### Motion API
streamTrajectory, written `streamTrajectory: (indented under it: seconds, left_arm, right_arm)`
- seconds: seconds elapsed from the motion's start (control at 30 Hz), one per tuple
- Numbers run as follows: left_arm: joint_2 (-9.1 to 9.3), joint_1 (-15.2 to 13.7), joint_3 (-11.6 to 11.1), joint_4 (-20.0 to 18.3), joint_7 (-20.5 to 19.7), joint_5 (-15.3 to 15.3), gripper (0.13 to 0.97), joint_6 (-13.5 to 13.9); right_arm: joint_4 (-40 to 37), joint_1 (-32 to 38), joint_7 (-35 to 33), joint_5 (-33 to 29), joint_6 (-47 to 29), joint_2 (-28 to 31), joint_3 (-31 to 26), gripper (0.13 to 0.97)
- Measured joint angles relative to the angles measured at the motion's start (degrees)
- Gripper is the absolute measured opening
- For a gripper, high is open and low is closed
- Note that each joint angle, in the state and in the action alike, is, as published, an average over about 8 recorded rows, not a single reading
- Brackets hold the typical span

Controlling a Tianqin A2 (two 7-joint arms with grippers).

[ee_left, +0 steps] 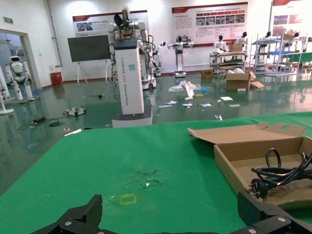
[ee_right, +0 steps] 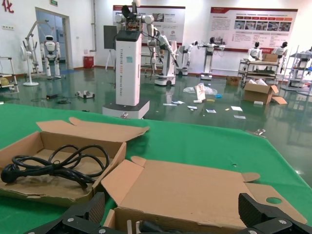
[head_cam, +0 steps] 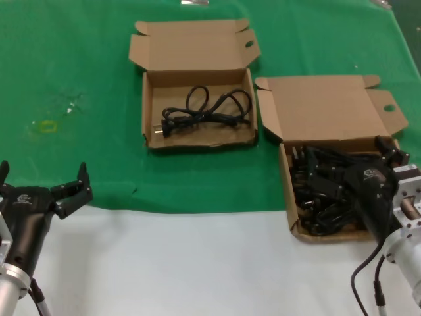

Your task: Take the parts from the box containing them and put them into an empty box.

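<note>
Head view, looped cord (head_cam: 205,110) lying left-right

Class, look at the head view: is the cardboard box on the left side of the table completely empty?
No. One black power cord lies looped inside the left box, while the right gripper hangs over the fuller right box.

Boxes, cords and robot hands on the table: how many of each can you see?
Cardboard boxes: 2, the far box and the near box.
Cords that can be counted: 1, the single cord in the far box; the pile of cords in the near box is too tangled to count.
Grippers: 2, left gripper and right gripper.
Total: 5, not counting the pile.
</note>
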Motion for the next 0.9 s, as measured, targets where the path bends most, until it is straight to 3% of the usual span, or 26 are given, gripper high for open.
streamTrajectory:
  seconds: [0.9]
  left_arm:
    - [0.00, 0.00, 0.00, 0.00, 0.00, 0.00, 0.966, 0.00]
  right_arm:
    - [0.00, 0.00, 0.00, 0.00, 0.00, 0.00, 0.00, 0.966]
